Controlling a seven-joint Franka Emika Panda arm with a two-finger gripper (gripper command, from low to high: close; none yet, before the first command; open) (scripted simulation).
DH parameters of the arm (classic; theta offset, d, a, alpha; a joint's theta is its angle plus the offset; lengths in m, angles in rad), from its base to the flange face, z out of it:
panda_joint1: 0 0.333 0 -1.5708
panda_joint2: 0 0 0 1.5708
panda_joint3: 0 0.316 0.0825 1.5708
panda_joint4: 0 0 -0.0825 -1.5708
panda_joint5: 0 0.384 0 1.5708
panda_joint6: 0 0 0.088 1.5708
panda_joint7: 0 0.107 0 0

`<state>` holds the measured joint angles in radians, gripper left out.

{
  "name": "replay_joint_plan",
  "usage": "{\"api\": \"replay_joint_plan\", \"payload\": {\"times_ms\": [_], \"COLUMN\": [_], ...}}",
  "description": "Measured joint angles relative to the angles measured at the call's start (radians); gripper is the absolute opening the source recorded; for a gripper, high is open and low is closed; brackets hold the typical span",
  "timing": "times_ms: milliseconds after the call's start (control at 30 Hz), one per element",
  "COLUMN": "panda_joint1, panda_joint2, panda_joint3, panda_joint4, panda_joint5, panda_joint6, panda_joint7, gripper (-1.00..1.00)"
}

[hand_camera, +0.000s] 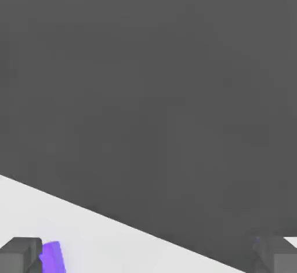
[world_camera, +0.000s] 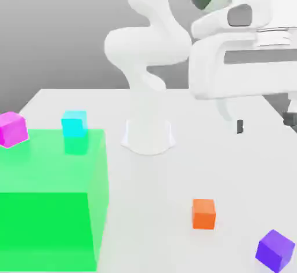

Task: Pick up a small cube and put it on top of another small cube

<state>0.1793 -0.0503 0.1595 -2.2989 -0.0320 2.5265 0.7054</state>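
Nearest item: one large translucent green block (world_camera: pixel 49 199), at the near left of the exterior view, resting on the white counter (world_camera: pixel 174 179); its near face and top face are both visible.

Item: small violet-purple cube (world_camera: pixel 275 250), at the near right of the exterior view, sitting on the counter, turned slightly so one corner faces the camera. Nothing touches it. In the hand view a sliver of the same cube (hand_camera: pixel 52 257) appears just beside one dark fingertip (hand_camera: pixel 20 254).

Item: small orange cube (world_camera: pixel 203 214), on the counter, left of the violet-purple cube and a little farther back, well apart from it.

Item: small cyan cube (world_camera: pixel 74 123), on top of the green block, near the far edge; its reflection shows on the block's top.

Item: small magenta-pink cube (world_camera: pixel 12 129), at the far left of the exterior view, tilted, overlapping the green block's far left corner; whether it rests on the block or behind it cannot be told.

Item: white robot arm, base (world_camera: pixel 148 135) standing on the counter at centre far, links rising and bending toward the upper right.

Item: gripper (world_camera: pixel 264 121), high at the right of the exterior view, above the counter and holding nothing. Jaws spread wide apart; the hand view places one fingertip at each lower corner with bare counter between.
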Motion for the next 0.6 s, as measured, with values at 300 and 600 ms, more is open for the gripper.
{"api": "replay_joint_plan", "payload": {"times_ms": [300, 600], "panda_joint1": [0.101, 0.164], "panda_joint2": [0.331, 0.549], "panda_joint3": [0.032, -0.012], "panda_joint4": [0.002, 0.033], "panda_joint5": [-0.088, -0.155], "panda_joint6": [0.096, 0.228], "panda_joint7": [0.011, 0.048], "gripper": [0.00, -1.00]}}
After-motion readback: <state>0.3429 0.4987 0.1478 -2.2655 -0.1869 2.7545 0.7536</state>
